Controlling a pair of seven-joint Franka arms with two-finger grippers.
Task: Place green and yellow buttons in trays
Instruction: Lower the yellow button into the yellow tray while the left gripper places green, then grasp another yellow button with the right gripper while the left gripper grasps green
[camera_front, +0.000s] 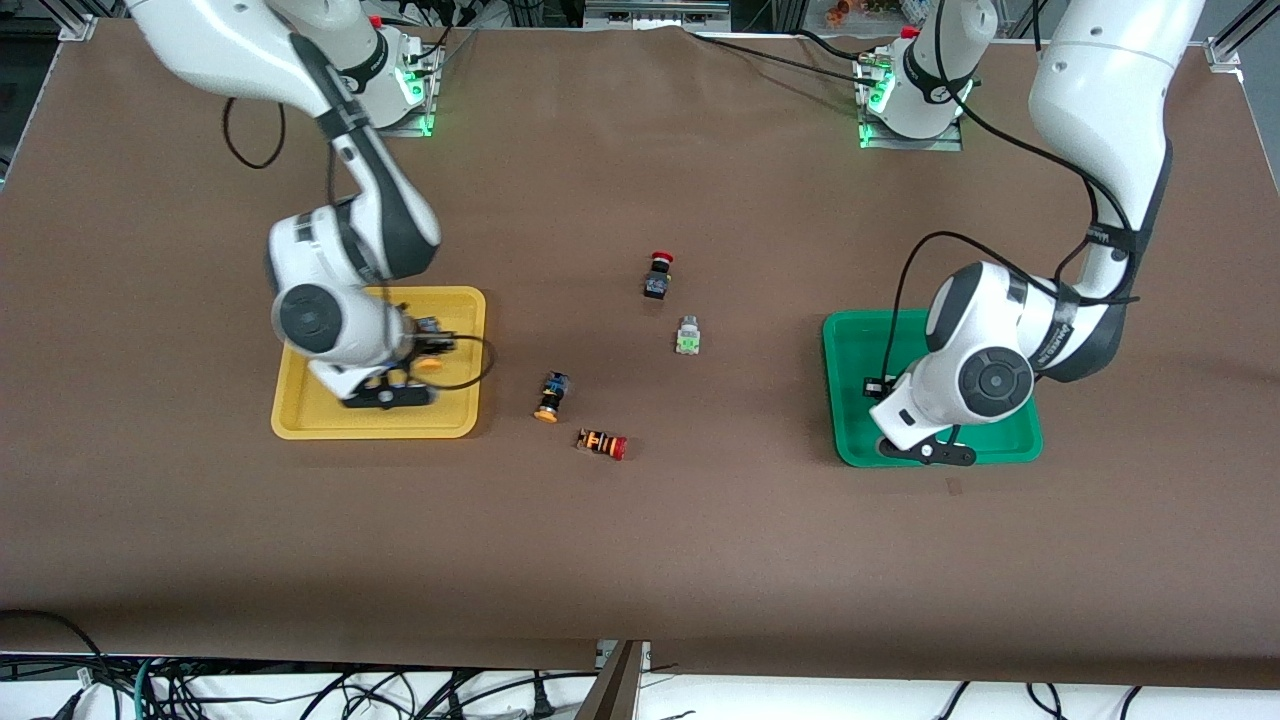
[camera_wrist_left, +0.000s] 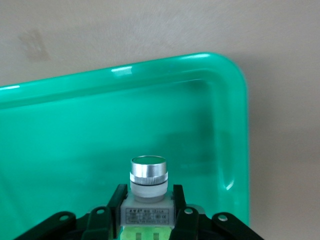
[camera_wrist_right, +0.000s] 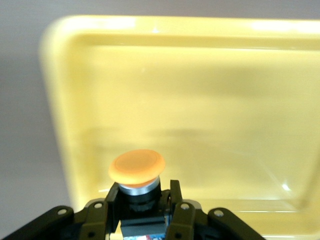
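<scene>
My left gripper (camera_wrist_left: 148, 200) is shut on a pale grey button with a green cap (camera_wrist_left: 148, 175) and holds it over the green tray (camera_wrist_left: 60, 130). In the front view this gripper (camera_front: 880, 386) is over the green tray (camera_front: 850, 345), and its button is hidden. My right gripper (camera_wrist_right: 142, 197) is shut on a dark button with an orange-yellow cap (camera_wrist_right: 137, 167) over the yellow tray (camera_wrist_right: 225, 100). In the front view it (camera_front: 428, 350) is over the yellow tray (camera_front: 330, 420). A second green button (camera_front: 688, 336) and a second yellow button (camera_front: 551, 396) lie on the table between the trays.
A black switch with a red mushroom cap (camera_front: 657, 274) lies farther from the front camera than the loose green button. An orange-striped switch with a red cap (camera_front: 602, 444) lies nearer to the camera, beside the loose yellow button. A brown cloth covers the table.
</scene>
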